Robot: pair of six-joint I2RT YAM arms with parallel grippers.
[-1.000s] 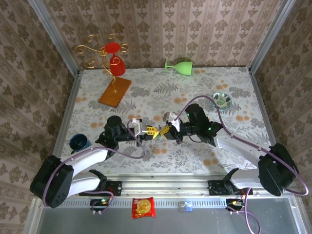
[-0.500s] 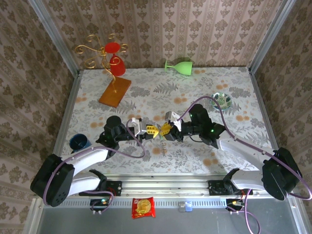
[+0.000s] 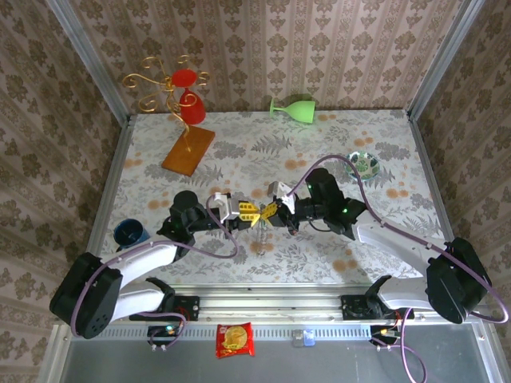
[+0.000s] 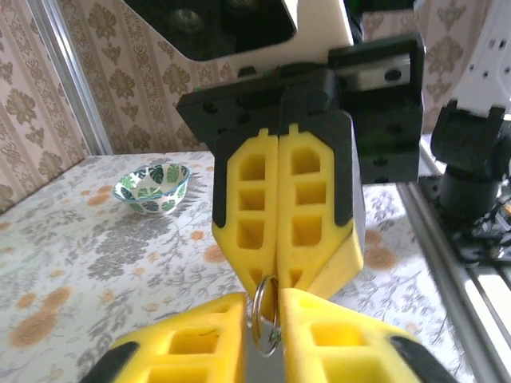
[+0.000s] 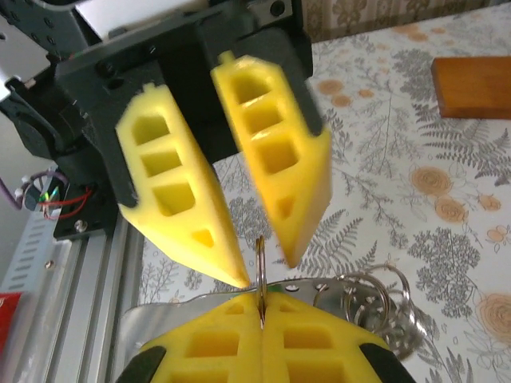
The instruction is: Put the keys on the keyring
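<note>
The right hand is clamped on a thin ring, holding it edge-up above the table, probably so a key can be threaded on. The left hand stands slightly parted around it, not gripping. More rings dangle alongside.

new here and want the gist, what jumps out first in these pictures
Two yellow-fingered grippers meet tip to tip at the centre: the right gripper is shut on a small metal ring, the left gripper open around it. A green goblet lies on its side by the back wall.
</note>
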